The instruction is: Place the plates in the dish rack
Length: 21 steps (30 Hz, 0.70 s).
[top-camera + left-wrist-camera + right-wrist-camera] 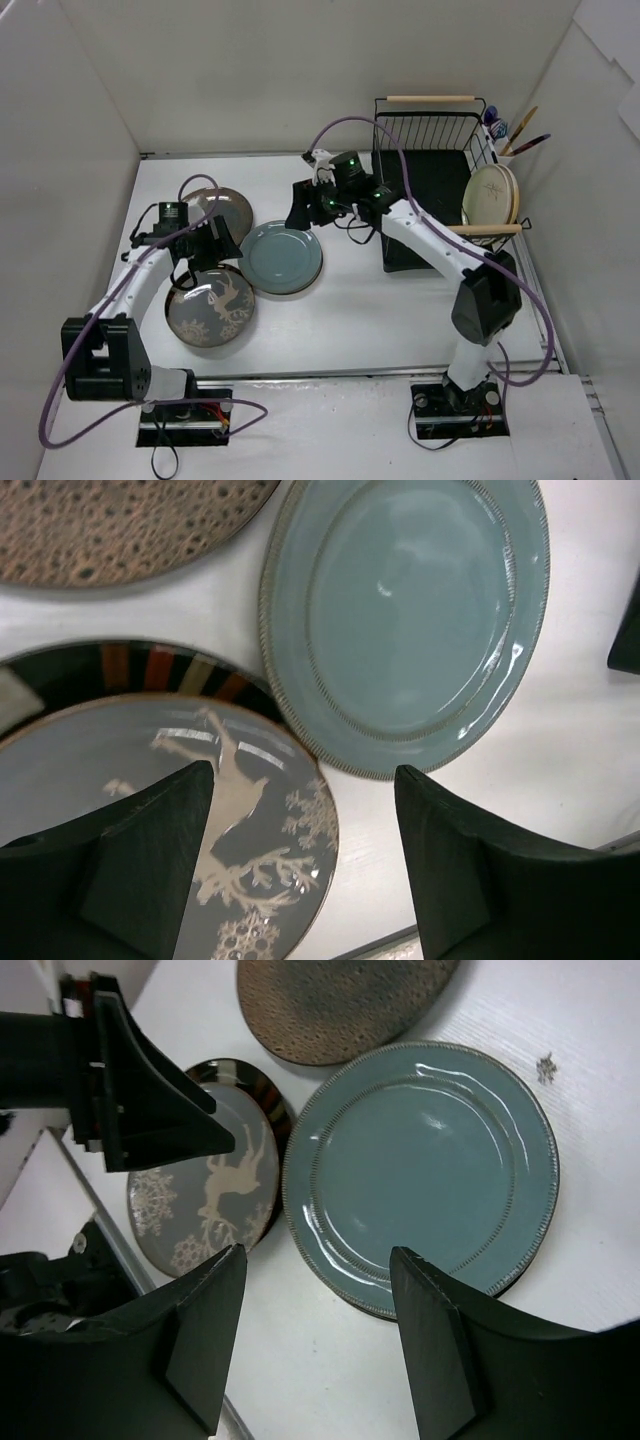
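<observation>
I see pale plates [490,195] in the rack [430,180]. The teal plate [282,257], brown plate [222,208] and deer plate [212,308] wait toward the desk's [380,300] left edge. Left pincer [305,772] and right pincer [317,1250] are both apart, empty.

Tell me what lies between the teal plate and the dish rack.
In the top view, only bare table lies between the teal plate and the dish rack; the right arm reaches over it.

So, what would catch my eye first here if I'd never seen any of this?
Probably the plates lying flat on the left of the table: a teal plate, a grey plate with a pale deer, and a speckled brown plate. The left gripper and right gripper hover open over them, and the black rack at the back right holds pale plates on edge.
</observation>
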Motion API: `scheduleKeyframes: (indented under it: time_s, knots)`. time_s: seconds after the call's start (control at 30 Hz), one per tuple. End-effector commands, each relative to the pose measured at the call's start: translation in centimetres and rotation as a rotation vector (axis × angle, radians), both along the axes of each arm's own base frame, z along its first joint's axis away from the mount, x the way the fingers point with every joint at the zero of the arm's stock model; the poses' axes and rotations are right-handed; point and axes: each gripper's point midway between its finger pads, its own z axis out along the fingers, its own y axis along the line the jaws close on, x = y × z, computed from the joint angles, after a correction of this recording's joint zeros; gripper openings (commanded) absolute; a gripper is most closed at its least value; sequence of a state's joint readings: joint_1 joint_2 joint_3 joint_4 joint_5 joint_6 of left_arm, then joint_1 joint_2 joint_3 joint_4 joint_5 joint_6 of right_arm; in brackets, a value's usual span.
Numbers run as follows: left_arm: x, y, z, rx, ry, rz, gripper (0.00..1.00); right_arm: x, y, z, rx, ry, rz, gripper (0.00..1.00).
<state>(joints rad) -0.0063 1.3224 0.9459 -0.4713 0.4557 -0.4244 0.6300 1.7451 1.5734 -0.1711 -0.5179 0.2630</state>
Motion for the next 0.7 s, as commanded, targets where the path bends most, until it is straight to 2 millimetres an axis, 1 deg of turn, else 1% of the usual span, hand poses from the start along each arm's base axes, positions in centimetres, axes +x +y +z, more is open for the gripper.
scheduleKeyframes:
  time_s: [0.0, 0.03, 0.07, 0.1, 0.13, 0.17, 0.2, 0.23, 0.27, 0.3, 0.33, 0.43, 0.47, 0.53, 0.57, 0.67]
  knots:
    - [3.3, -0.7, 1.7, -0.002, -0.078, -0.018, 0.68, 2.1, 1.1, 2.0, 0.052, -0.048, -0.066, 0.56]
    - [3.9, -1.1, 1.9, 0.001, -0.081, -0.025, 0.68, 2.6, 1.1, 0.7, 0.034, -0.023, -0.082, 0.55]
    - [4.3, -1.0, 1.0, 0.006, -0.054, -0.024, 0.68, 2.9, 1.1, 0.2, 0.024, -0.015, -0.101, 0.55]
    - [4.9, -1.3, 1.1, 0.009, -0.057, -0.03, 0.68, 3.1, 1.1, -0.5, 0.013, -0.003, -0.115, 0.54]
    - [5.2, -1.2, 0.9, 0.014, -0.053, -0.028, 0.68, 3.3, 1.2, -1.7, -0.005, 0.014, -0.127, 0.54]
    - [5.4, -1.6, -0.1, 0.017, -0.025, -0.037, 0.67, 3.5, 1.0, -2.2, -0.016, 0.019, -0.143, 0.54]
    - [5.7, -1.6, -0.3, 0.019, -0.017, -0.042, 0.66, 3.4, 1.1, -3.1, -0.032, 0.03, -0.148, 0.54]
    - [6.1, -2.0, -0.1, 0.02, -0.019, -0.052, 0.66, 3.7, 0.8, -3.7, -0.048, 0.033, -0.176, 0.54]
    - [6.3, -1.9, -0.8, 0.024, 0.0, -0.052, 0.65, 3.6, 0.8, -4.3, -0.059, 0.045, -0.185, 0.54]
    - [6.6, -1.9, -0.7, 0.027, 0.0, -0.053, 0.64, 3.6, 0.5, -5.1, -0.073, 0.059, -0.198, 0.54]
    - [6.6, -2.2, -1.3, 0.033, 0.019, -0.06, 0.64, 3.7, 0.4, -5.8, -0.083, 0.074, -0.219, 0.54]
    - [6.9, -2.0, -1.9, 0.046, 0.034, -0.059, 0.64, 3.8, -0.5, -7.6, -0.122, 0.099, -0.274, 0.53]
    - [6.9, -2.0, -2.3, 0.048, 0.043, -0.058, 0.63, 3.4, -0.8, -8.7, -0.144, 0.114, -0.293, 0.54]
    - [6.9, -2.0, -2.6, 0.049, 0.05, -0.06, 0.63, 3.5, -0.9, -9.3, -0.156, 0.124, -0.309, 0.54]
    - [6.9, -2.0, -2.8, 0.049, 0.054, -0.062, 0.62, 3.4, -1.1, -10.3, -0.171, 0.142, -0.319, 0.54]
    - [7.1, -1.9, -3.4, 0.053, 0.067, -0.062, 0.61, 3.2, -1.5, -11.8, -0.195, 0.171, -0.35, 0.54]
